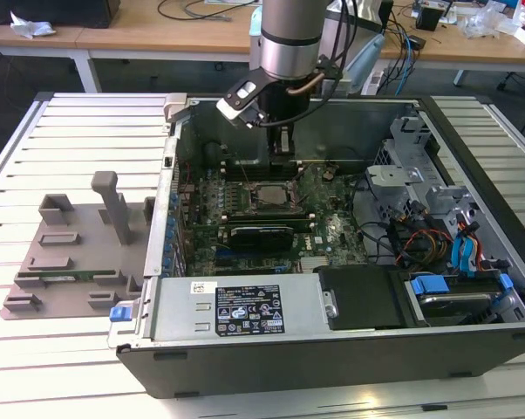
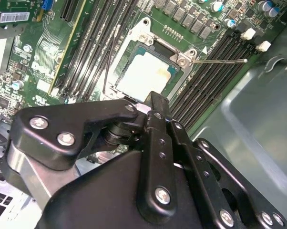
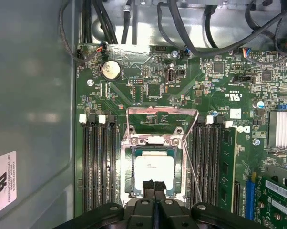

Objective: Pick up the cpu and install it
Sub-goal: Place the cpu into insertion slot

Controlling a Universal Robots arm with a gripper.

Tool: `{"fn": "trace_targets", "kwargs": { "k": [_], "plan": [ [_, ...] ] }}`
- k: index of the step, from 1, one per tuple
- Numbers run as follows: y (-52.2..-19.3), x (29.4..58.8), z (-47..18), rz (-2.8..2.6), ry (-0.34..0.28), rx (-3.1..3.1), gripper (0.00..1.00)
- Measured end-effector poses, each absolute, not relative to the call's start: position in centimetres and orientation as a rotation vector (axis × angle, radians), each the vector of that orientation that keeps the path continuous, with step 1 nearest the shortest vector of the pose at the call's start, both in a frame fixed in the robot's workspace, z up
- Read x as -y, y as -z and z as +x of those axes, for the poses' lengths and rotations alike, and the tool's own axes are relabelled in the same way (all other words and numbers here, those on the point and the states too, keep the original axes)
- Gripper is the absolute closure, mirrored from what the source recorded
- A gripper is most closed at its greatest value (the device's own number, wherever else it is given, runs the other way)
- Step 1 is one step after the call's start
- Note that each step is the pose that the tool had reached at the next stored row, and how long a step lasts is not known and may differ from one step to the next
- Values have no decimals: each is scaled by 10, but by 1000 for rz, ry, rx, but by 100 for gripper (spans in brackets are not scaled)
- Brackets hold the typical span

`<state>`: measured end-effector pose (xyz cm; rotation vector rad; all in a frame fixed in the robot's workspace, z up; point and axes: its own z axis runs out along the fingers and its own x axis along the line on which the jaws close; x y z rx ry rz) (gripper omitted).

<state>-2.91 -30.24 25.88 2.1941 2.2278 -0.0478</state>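
An open computer case lies on a pale slatted bench, its green motherboard facing up. In the exterior view, the robot arm comes down from the upper middle of the frame, and its black gripper hangs inside the case, just above the processor socket.

The cpu lies flat in that socket near the middle of the board, with a long black card just below it in the frame. In both wrist views the cpu shows as a pale silver square seated within the socket frame. The metal retaining plate is swung open and a thin wire lever stands out to one side. Rows of black memory slots flank the socket on both sides.

The gripper is clenched, fingertips pressed together with nothing visible between them, poised over one edge of the cpu.

At the exterior view's left, a grey plastic fixture tray with upright posts rests on the bench beside the case.
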Motion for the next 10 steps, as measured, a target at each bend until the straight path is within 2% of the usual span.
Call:
{"fn": "trace_targets", "kwargs": {
  "k": [10],
  "plan": [
    [-260, 309, -29, 2194, 48, -2228, 89]
  ]
}}
